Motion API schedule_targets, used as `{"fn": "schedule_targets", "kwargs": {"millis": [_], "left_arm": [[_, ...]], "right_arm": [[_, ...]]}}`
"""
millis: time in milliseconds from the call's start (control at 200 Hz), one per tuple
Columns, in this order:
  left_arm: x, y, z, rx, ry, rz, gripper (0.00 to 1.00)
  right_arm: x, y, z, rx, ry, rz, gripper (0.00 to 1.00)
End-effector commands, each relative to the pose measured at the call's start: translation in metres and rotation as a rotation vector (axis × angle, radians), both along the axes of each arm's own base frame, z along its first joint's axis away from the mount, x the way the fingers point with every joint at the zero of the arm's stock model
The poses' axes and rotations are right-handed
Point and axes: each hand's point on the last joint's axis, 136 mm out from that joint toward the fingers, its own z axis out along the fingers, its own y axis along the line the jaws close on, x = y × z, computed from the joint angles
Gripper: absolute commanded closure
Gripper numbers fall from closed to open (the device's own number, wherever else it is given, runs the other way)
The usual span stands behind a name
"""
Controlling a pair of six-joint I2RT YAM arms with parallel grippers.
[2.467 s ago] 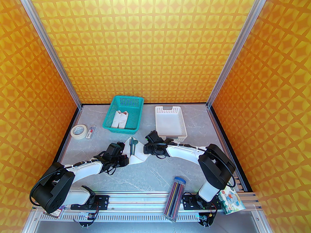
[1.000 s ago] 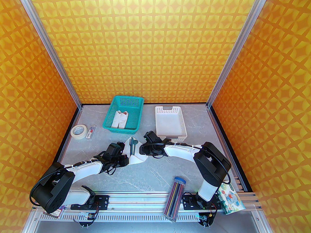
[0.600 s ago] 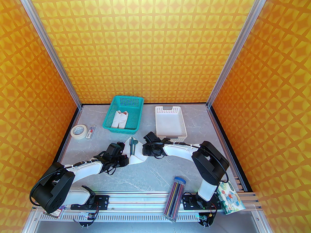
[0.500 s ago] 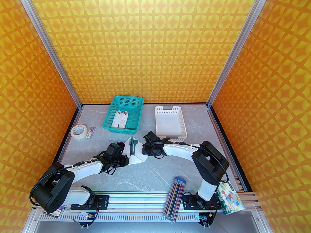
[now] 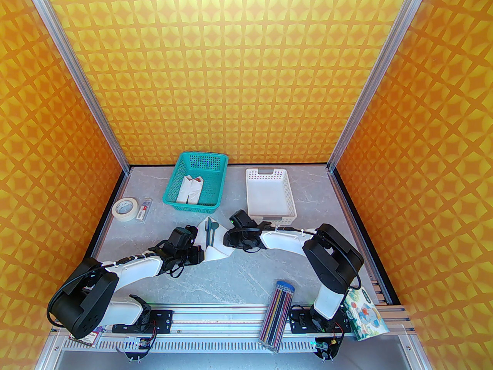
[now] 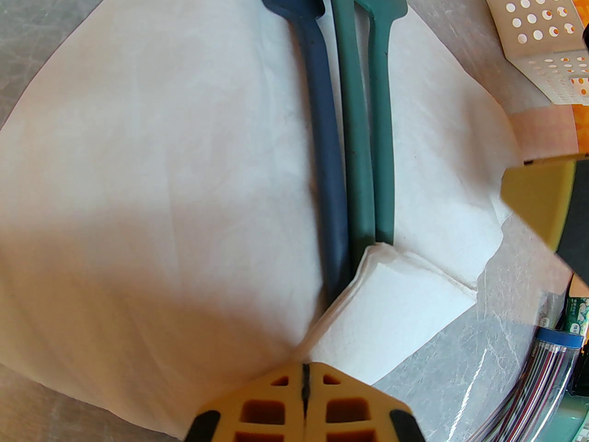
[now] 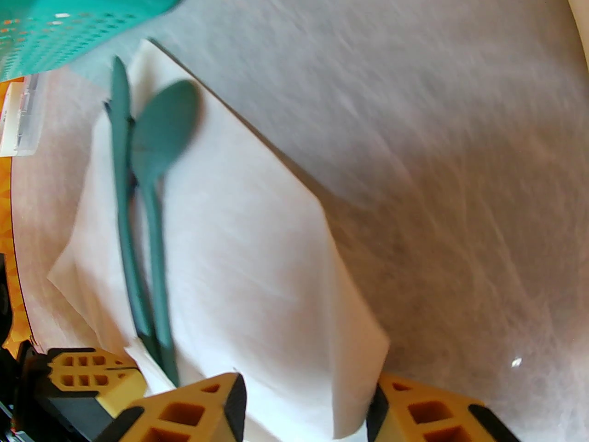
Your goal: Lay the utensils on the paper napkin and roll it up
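Left gripper [image 6: 304, 378]: I see its fingers pressed together on the folded near corner of the napkin [image 6: 138, 164].
Right gripper [image 7: 303, 408]: fingers partly apart, straddling the napkin's right corner without pinching it.
Utensils [image 5: 210, 232]: fork [image 6: 322, 131], knife [image 6: 352, 131] and spoon [image 6: 382, 108] lie side by side on the napkin, handles near.
Napkin: on the table [image 5: 246, 276], just near of the basket [image 5: 196, 185], between my grippers.

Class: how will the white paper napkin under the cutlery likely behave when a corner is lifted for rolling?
Probably floppy: the paper napkin bends where its corner folds over the handles. Likely light, so it may slide on the smooth table unless the utensils weigh it down. Its edge looks translucent, so it might tear if tugged.
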Motion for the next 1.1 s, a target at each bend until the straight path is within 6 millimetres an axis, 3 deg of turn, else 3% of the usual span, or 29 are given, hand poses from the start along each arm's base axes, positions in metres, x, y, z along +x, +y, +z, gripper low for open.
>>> {"fn": "schedule_targets", "kwargs": {"millis": [0,345,625,820,1095], "left_arm": [[-0.019,0.016,-0.02,0.082,0.082,0.006,1.0],[-0.019,0.015,-0.019,0.081,0.079,0.006,1.0],[-0.019,0.016,-0.018,0.084,0.077,0.006,1.0],[-0.018,0.016,-0.017,0.085,0.076,0.007,1.0],[-0.017,0.016,-0.018,0.088,0.076,0.003,1.0]], "right_arm": [[-0.003,0.0,0.001,0.034,0.016,-0.03,0.52],[0.017,-0.011,0.005,-0.039,-0.071,-0.035,0.55],[0.029,0.003,0.026,0.058,-0.131,-0.012,0.56],[0.025,0.01,0.024,0.116,-0.095,-0.012,0.57],[0.033,0.021,0.037,0.222,-0.121,-0.016,0.57]]}}
